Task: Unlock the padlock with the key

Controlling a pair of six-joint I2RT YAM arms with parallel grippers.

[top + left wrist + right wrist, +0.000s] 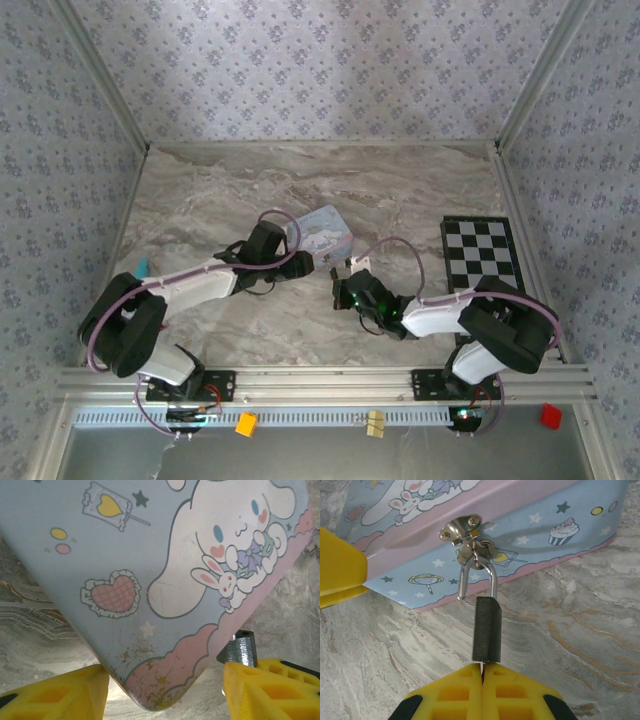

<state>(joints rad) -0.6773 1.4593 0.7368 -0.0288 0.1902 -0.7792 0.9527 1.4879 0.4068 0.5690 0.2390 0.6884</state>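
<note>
Tin point(322, 233) mid-table point(200, 200), checkerboard point(480, 255) well to its right, padlock point(486, 627) hooked through the clasp point(462, 527) on the tin's near side, left tool point(165, 690) straddling a tin corner, right tool point(481, 680) at the padlock's base, key point(481, 665) between its tips.

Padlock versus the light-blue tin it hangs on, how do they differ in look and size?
The padlock is far smaller than the tin. The padlock's body is plain black with a silvery shackle; the tin is light blue with cartoon pictures and pink trim. Shared: they are linked at the tin's brass-coloured clasp.
</note>
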